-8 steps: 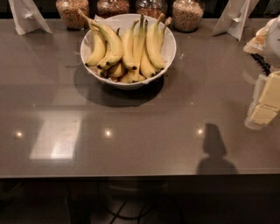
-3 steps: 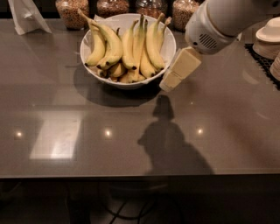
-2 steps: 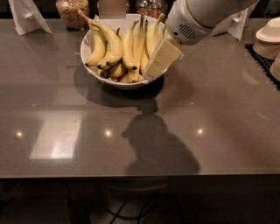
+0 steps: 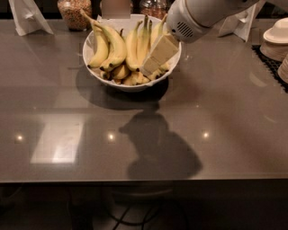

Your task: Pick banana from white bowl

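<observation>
The white bowl [image 4: 92, 63] stands at the back middle of the grey table and holds several long yellow bananas [image 4: 113, 45] standing on end, with shorter dark-tipped ones [image 4: 120, 72] at the bottom. My gripper [image 4: 155, 57] comes in from the upper right on a white arm [image 4: 198, 15]. Its cream finger hangs over the right half of the bowl, its tip still above the bananas there. It covers part of the right-hand bananas.
Jars of grain [image 4: 72, 11] stand behind the bowl. A white napkin holder [image 4: 26, 15] is at the back left, another [image 4: 243, 22] at the back right. Stacked cream disposable bowls [image 4: 276, 40] sit at the right edge on a black mat [image 4: 270, 60].
The arm has swung in from the right edge and moved left over the table. The gripper now hangs over the right half of the bowl. The bananas have not moved.
</observation>
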